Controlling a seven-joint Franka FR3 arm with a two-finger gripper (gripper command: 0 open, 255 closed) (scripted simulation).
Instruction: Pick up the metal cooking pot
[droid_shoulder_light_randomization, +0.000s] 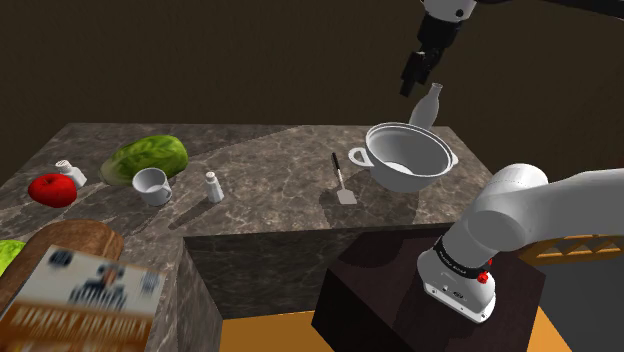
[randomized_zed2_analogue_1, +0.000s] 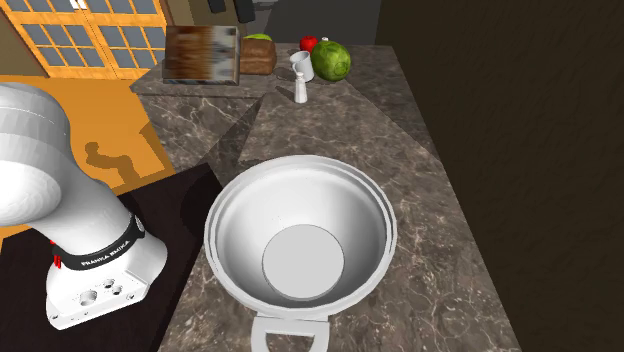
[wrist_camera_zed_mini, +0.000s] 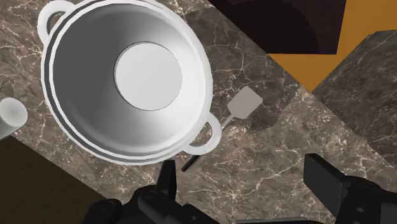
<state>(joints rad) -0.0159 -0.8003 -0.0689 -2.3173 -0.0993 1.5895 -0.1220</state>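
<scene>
Wrist view: open pincer (wrist_camera_zed_mini: 248, 181), fingers (wrist_camera_zed_mini: 167, 181) apart, nothing clasped. White pot (wrist_camera_zed_mini: 127, 76) on marbled surface (wrist_camera_zed_mini: 267, 153). Spatula (wrist_camera_zed_mini: 240, 107) handle partly hidden behind pot's handle. Second exterior view: pot's near handle cut off.

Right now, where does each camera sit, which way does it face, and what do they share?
Shoulder view: beside and slightly behind the stand, looking down across the counter at the pot; shows a white arm link and the end effector above the pot.
Second exterior view: close over the pot, looking along the counter toward the far cup; shows the arm's base.
Wrist view: on the hand, looking down at pot and spatula; shows the open end effector's fingers.
Shared: all three show the pot.
</scene>
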